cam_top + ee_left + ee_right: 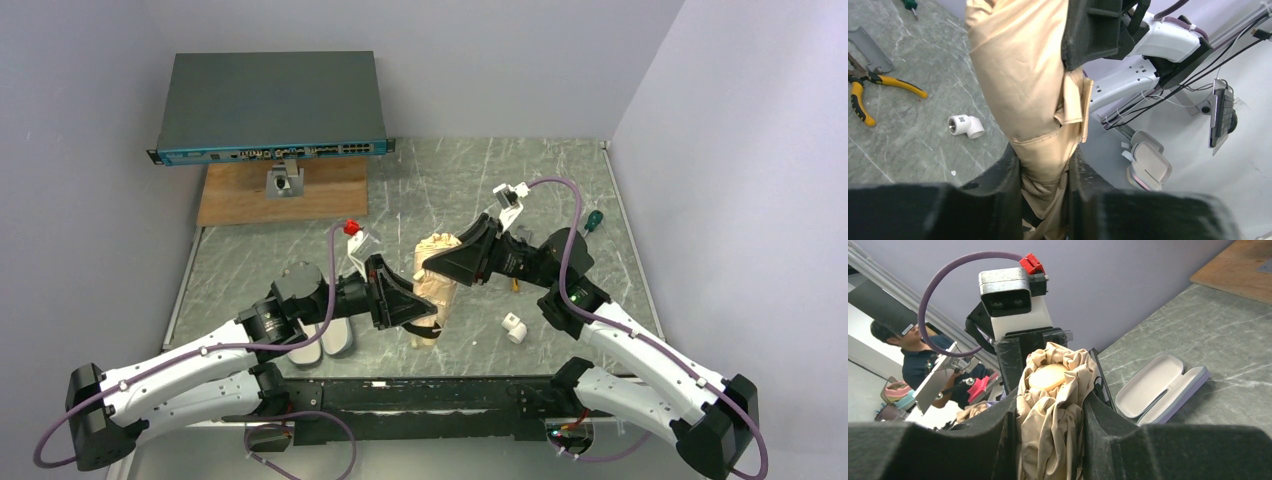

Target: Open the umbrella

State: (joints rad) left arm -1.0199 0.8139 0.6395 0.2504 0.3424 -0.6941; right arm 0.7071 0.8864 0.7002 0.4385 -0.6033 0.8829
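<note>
Under both sets of fingers, grey marbled table (560, 190). Between them, folded cream-beige umbrella (437, 280), held at both ends. Left gripper (1045, 185) closed narrow on the lower fabric folds; right gripper (1048, 420) closed narrow on the bunched top, with a tan cap just past its fingers (1003, 425). Left of the left fingers (1003, 175), open lavender-grey case (1160, 387). Right of them, yellow-handled pliers (878, 90), then white pipe elbow (965, 125). Well right of the right fingers, green screwdriver (594, 218).
</note>
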